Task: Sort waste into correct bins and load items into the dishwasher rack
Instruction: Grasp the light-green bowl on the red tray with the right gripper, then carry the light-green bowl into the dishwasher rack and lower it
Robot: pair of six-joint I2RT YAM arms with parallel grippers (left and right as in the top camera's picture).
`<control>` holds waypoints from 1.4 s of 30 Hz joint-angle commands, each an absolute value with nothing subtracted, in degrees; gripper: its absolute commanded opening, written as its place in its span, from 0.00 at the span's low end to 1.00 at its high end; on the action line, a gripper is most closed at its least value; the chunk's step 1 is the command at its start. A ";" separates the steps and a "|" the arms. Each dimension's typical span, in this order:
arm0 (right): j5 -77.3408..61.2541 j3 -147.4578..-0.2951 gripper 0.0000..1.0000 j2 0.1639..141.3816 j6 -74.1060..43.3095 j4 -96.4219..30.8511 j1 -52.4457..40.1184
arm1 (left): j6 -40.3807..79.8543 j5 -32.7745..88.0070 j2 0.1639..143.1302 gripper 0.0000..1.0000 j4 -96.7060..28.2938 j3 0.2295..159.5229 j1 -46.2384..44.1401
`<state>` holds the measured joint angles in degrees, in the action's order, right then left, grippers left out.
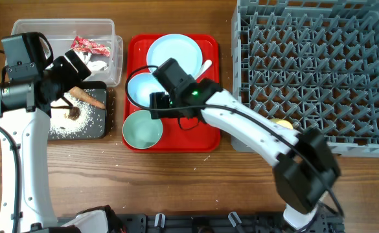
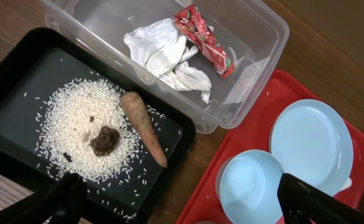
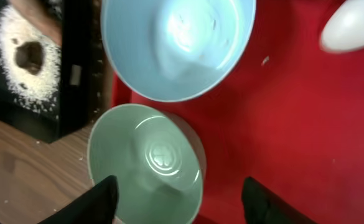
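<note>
From above, your dishwasher rack (image 1: 319,71) fills the right side. A small yellow cup (image 1: 281,123) shows at its near-left corner, half hidden by the right arm, and it looks to sit inside. Beside the rack, the red serving tray (image 1: 205,139) carries the pale-blue plate (image 1: 174,55), the white spoon (image 1: 206,66) at the plate's right edge, the pale-blue bowl (image 1: 140,87) and the mint-green bowl (image 1: 142,129). I judge those four are what is left to load.

Through your left wrist camera the sorting reads as done. The white napkin (image 2: 163,53) and red wrapper (image 2: 206,37) lie together in the clear tub (image 2: 262,28), dry rubbish kept apart from food. The rice (image 2: 76,124), brown lump (image 2: 105,140) and carrot-shaped stick (image 2: 143,127) lie in the black tray (image 2: 14,68). Your left gripper (image 2: 177,183) hangs above them, fingers spread wide and holding nothing. The wrapper's print is too crumpled to read.

Through your right wrist camera, the right gripper (image 3: 180,183) is partly open and empty. One finger is over the mint-green bowl's left rim and the other over bare red tray past its right rim. That straddle suggests a pinch on the bowl's right rim. You cannot tell whether either finger touches. A pale sticker (image 3: 74,74) on the black tray's wall is illegible.
</note>
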<state>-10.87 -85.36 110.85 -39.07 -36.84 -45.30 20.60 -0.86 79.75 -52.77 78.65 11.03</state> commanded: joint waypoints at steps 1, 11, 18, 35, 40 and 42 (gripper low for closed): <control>-15.64 -85.65 0.54 116.75 -42.65 -36.01 -45.36 | 19.70 -1.56 79.07 1.00 -52.84 79.07 11.09; -16.84 -85.36 0.20 120.16 -47.86 -35.86 -45.39 | 19.70 -1.56 79.07 1.00 -52.84 79.07 11.09; -19.66 -85.36 0.38 121.93 -50.06 -36.97 -45.47 | 19.70 -1.56 79.07 1.00 -52.84 79.07 11.09; 11.94 -85.49 0.04 91.39 -41.58 -57.74 -35.33 | 19.70 -1.56 79.07 1.00 -52.84 79.07 11.09; 44.73 -85.49 0.04 87.18 -44.29 -56.25 -27.90 | 19.70 -1.56 79.07 1.00 -52.84 79.07 11.09; 48.90 -85.49 0.04 87.42 -43.88 -54.33 -25.89 | 19.70 -1.56 79.07 1.00 -52.84 79.07 11.09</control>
